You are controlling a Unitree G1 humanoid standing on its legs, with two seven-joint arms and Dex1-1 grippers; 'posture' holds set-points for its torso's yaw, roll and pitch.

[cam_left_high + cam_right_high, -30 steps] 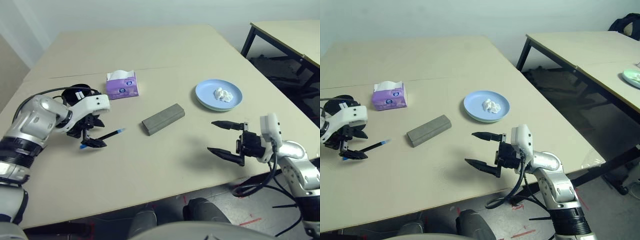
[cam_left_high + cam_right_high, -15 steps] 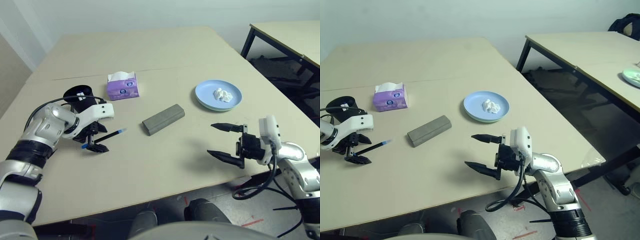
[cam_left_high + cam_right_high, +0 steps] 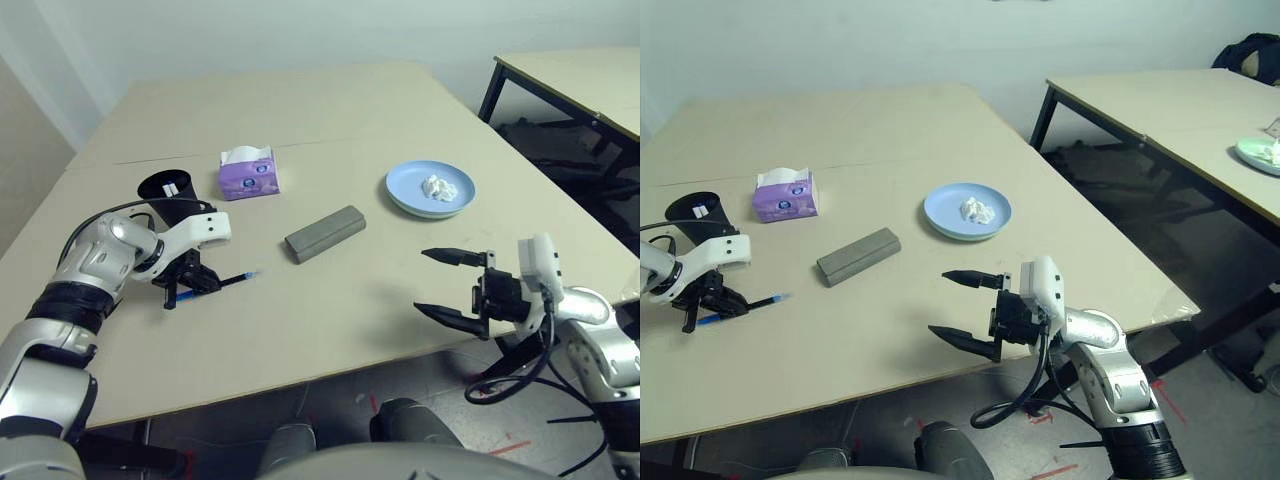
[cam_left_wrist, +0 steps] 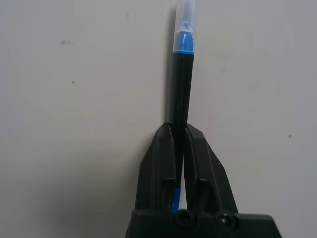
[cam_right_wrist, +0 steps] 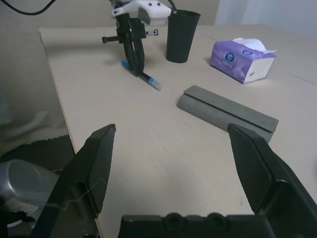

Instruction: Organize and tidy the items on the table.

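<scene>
The left gripper point(image 4: 179, 133) pinches the slim black pen with a blue cap point(image 4: 181, 82), which lies on the pale beige table point(image 3: 330, 310) and pokes out beyond its fingertips. The right gripper point(image 3: 438, 282) hovers with fingers spread wide, the grey oblong glasses case point(image 3: 324, 233) well ahead of it.

The left hand point(image 3: 702, 310) is low on the tabletop point(image 3: 870, 130) and pinches the black pen point(image 3: 745, 306). The pen's blue tip sticks out past the fingers. The black cup point(image 3: 698, 217) stands just behind this hand. The right hand point(image 3: 970, 310) has its two fingers wide apart, holding nothing. Beyond it sits the blue plate point(image 3: 940, 215) with the white tissue wad point(image 3: 974, 209). The grey glasses case point(image 3: 858, 256) lies between the two hands.
</scene>
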